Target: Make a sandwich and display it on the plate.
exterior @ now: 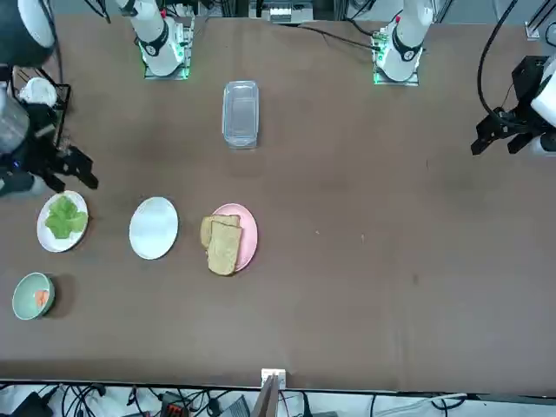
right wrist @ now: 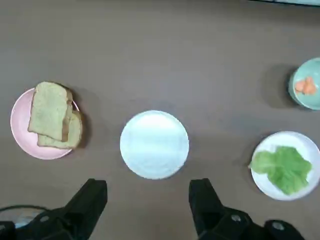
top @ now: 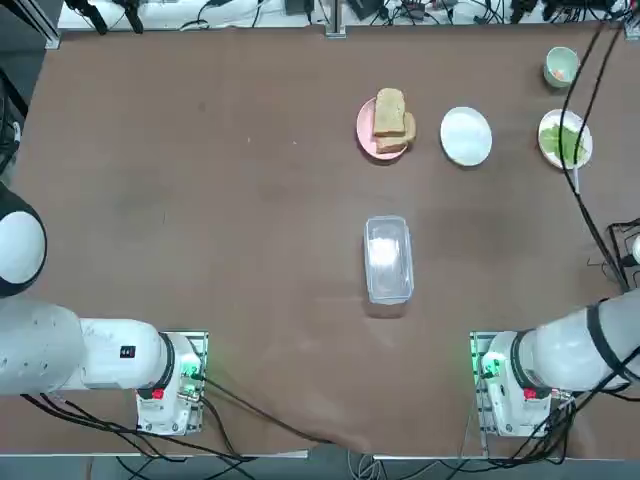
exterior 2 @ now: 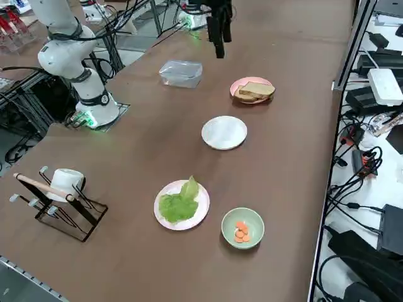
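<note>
no sandwich exists yet: the two tan-brown toast slices (right wrist: 51,116) lie overlapped on the small round pink plate (right wrist: 22,142), the green lettuce leaf (right wrist: 283,167) sits apart on a white plate (right wrist: 306,145), and the empty small round white plate (right wrist: 154,144) stands between them. the right gripper (right wrist: 147,192) hangs above the table, near the bare white plate, released, its black fingers spread wide with nothing between them.

the toast looks light, dry and stiff, though it may crumble; pinching it across opposite crust edges seems the safest hold. the lettuce appears limp, thin and easily torn, so it likely needs a gentle nip at a raised fold. no brand, label or readable writing shows on these things.
</note>
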You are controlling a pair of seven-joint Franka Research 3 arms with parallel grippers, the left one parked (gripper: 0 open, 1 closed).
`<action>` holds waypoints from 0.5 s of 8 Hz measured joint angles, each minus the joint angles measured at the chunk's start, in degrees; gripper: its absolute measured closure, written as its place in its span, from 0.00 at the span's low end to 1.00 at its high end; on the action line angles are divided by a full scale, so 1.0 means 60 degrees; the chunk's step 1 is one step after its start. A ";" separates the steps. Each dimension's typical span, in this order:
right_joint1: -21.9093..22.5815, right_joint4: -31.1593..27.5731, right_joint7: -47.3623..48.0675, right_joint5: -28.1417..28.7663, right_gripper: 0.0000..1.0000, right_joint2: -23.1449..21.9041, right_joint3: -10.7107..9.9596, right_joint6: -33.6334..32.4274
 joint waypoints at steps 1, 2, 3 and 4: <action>0.0069 0.0372 -0.0082 0.0223 0.00 0.0476 0.0006 0.0091; 0.0116 0.0777 -0.0278 0.0643 0.00 0.1001 0.0008 0.0112; 0.0159 0.1060 -0.0566 0.1164 0.00 0.1514 0.0012 0.0205; 0.0218 0.1255 -0.0959 0.1669 0.00 0.2004 0.0015 0.0401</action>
